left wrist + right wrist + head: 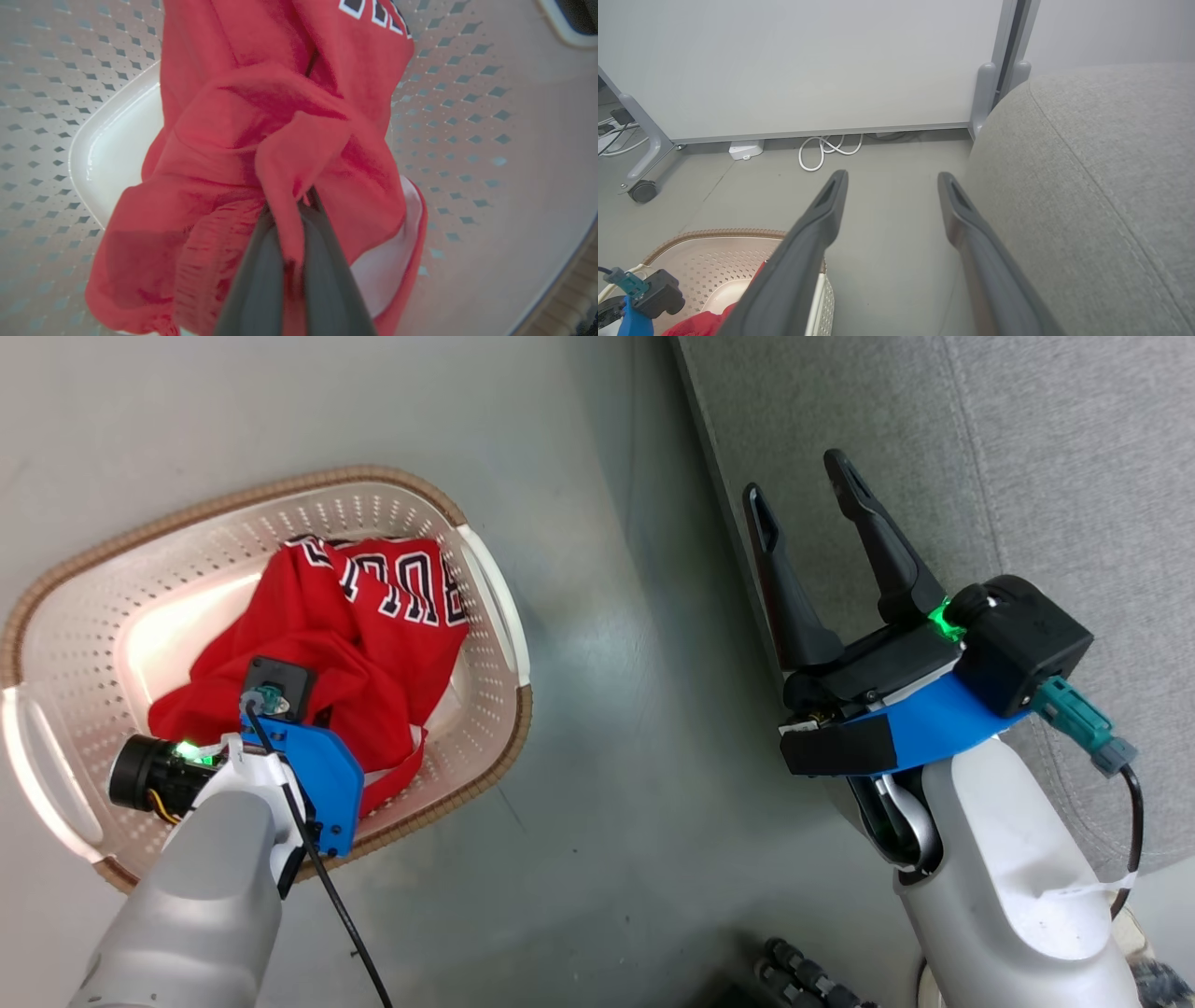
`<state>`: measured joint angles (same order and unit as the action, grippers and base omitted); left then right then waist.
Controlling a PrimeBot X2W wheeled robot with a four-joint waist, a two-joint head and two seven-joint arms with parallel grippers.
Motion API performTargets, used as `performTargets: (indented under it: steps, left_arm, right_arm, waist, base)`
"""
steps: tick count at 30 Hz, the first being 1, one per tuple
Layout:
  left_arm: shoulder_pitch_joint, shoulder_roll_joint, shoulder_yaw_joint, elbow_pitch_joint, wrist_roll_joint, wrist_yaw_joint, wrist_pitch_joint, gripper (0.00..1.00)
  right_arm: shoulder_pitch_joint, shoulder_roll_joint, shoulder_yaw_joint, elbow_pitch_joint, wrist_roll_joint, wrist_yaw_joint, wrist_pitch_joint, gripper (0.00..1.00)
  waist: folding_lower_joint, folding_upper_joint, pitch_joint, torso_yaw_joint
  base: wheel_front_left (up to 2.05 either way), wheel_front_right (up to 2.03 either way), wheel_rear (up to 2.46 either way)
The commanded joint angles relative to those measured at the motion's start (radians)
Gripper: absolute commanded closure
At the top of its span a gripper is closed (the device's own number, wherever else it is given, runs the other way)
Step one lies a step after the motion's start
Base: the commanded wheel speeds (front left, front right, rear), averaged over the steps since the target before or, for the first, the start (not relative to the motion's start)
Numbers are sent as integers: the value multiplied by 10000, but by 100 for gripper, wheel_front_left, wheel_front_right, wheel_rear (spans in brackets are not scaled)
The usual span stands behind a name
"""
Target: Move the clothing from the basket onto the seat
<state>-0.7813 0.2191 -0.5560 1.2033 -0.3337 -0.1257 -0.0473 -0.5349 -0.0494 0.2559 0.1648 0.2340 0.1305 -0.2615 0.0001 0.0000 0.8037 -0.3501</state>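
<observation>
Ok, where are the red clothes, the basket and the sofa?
red clothes (317, 616), head view, on the crumpled middle.
basket (93, 616), head view, on its holey inner wall.
sofa (1074, 476), head view, on the grey cushion top.

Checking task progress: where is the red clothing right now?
In the head view the clothing lies in the basket at the left, apart from the seat on the right, with the left gripper shut on a fold.

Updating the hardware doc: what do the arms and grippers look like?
Both arms match: pale grey rounded forearms, blue wrist brackets, black camera modules with a green light, a teal plug on a black cable. Left gripper and right gripper have two long dark tapered fingers; the right's are slotted near the tips.
</observation>
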Motion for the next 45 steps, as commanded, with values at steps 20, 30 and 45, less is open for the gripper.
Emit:
performTargets:
  steps: [20, 30, 45]
  left_arm:
    - [1202, -1323, -1278, -444, -1089, -52, -1255, 100]
    - [1078, -1574, -2553, -1657, -1771, -53, -1492, 100]
    - [275, -1683, -4326, -3856, -3590, -54, -1323, 100]
  right_arm:
    - [1562, -23, -454, 1365, -918, 4, 393, 0]
    - [2870, -22, -745, 984, -1297, 4, 1103, 0]
    - [4020, -23, -521, 465, -1225, 4, 1789, 0]
  waist:
    - [-1, 0, -4916, 1485]
    - [-1, 0, -6550, 2335]
    - [-1, 0, -8052, 3053]
  base:
    - [0, 0, 0]
    - [0, 0, 0]
    - [0, 0, 0]
